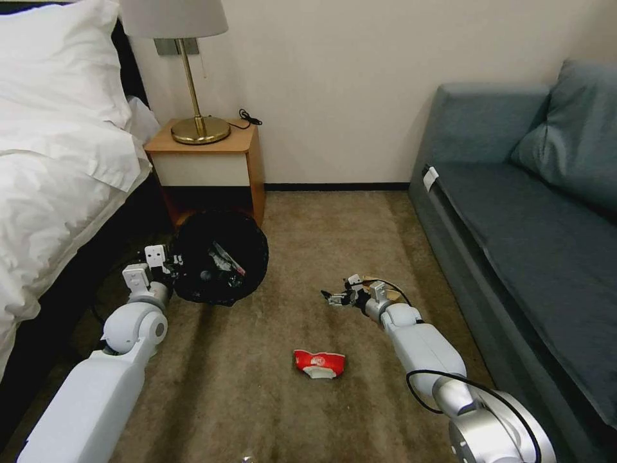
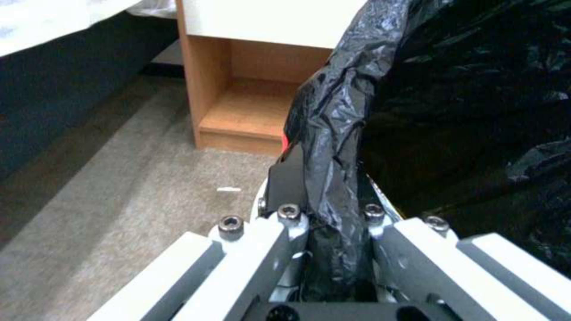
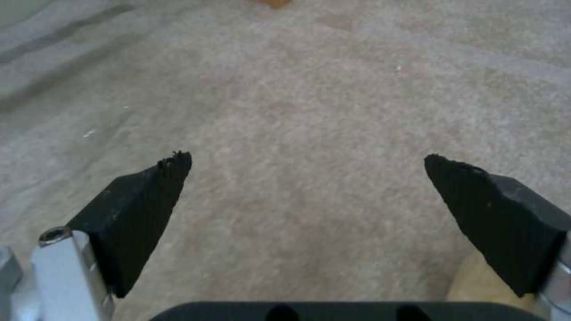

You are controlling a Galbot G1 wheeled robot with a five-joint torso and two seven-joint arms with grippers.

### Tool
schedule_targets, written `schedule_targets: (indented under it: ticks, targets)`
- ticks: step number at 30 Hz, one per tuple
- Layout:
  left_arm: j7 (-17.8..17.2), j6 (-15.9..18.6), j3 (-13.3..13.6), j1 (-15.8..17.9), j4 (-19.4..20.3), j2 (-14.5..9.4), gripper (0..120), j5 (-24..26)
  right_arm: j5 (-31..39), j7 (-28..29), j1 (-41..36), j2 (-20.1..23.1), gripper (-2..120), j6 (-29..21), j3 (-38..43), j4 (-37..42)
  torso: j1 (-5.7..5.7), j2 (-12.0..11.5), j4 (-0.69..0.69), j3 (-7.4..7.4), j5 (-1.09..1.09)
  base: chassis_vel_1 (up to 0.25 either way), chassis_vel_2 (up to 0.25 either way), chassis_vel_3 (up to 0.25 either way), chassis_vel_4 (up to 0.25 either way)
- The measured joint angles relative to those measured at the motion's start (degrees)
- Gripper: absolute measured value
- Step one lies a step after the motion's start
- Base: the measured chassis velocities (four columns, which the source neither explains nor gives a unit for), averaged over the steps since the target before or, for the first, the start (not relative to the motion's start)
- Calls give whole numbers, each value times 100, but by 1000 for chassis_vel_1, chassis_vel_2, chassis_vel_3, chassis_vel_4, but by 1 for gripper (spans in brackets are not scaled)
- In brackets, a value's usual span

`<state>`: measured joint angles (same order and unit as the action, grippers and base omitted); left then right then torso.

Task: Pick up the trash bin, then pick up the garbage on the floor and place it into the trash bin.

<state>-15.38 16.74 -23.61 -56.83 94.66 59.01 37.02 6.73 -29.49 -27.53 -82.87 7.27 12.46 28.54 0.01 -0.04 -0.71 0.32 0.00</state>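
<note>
A: The trash bin (image 1: 222, 263) by the nightstand (image 1: 209, 164) is gripped at its rim by the left end effector (image 2: 330, 209).

B: Right end effector (image 3: 306, 178) spread, empty above carpet; the red-and-white packet (image 1: 319, 363) must be reached next.

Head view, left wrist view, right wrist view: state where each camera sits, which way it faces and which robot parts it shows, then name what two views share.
Head view: on the head, looking forward and down at carpet, a red-and-white packet and both arms.
Left wrist view: on the left wrist, facing the nightstand; left tool clamped on the trash bin rim.
Right wrist view: on the right wrist, facing carpet; right tool open.
Shared: head and left wrist views show the bin and nightstand.
</note>
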Motion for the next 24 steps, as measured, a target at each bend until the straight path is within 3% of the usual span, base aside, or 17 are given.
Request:
schedule_targets:
  ticks: [13, 19, 24]
  targets:
    - [31, 2, -5, -29, -24, 24, 2, -18, 49, 69, -136, 139, 100, -322, -216, 218, 0, 0, 2, 0, 0, -61, 65, 62, -52]
    - [103, 45, -69, -116, 28, -90, 2, 7, 314, -225, -392, 624, 100, -688, -1054, 987, 0, 0, 1, 0, 1, 0, 0, 0, 0]
    - [169, 87, -157, -199, 43, -195, 2, 34, 824, -642, -529, 1357, 100, -853, -1963, 1826, 0, 0, 4, 0, 3, 0, 0, 0, 0]
